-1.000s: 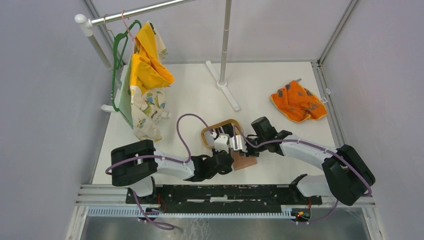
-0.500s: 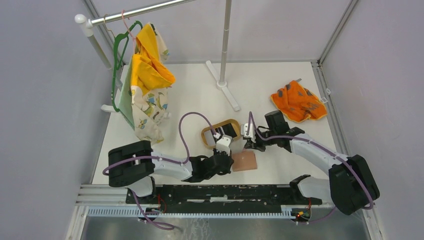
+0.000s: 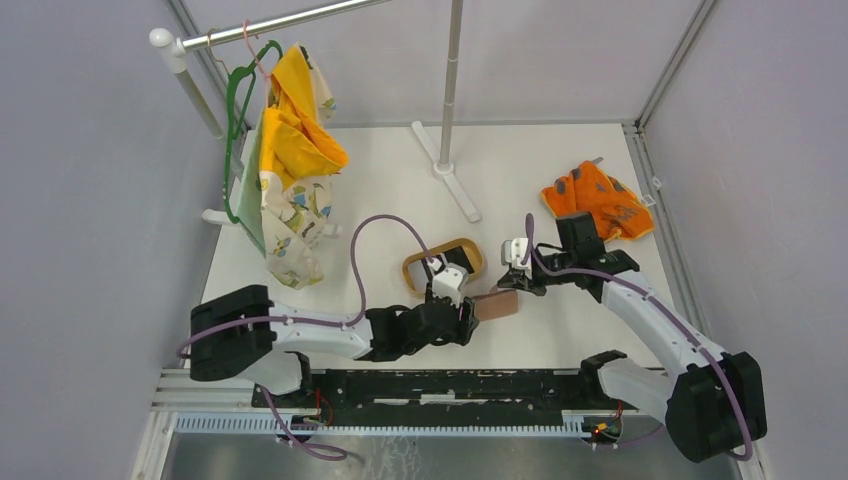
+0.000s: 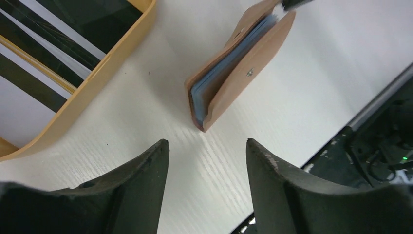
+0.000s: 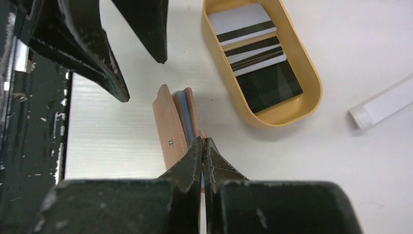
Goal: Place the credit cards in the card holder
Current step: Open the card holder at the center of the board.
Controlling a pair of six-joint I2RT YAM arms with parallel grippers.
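The reddish-brown card holder stands on its edge on the white table, slightly spread, with blue-grey pockets showing between its leaves. My right gripper is shut on the holder's far end, pinching a thin leaf. My left gripper is open just short of the holder's near end, with only bare table between its fingers. Several credit cards, black and white, lie in the oval wooden tray beside the holder.
An orange patterned cloth lies at the back right. A garment rack with a green hanger and yellow clothes stands at the back left, and its pole's white foot lies behind the tray. A black rail runs along the near edge.
My left gripper has opened just short of the card holder. My right arm has moved up with the holder, which has risen from lying flat onto its edge.
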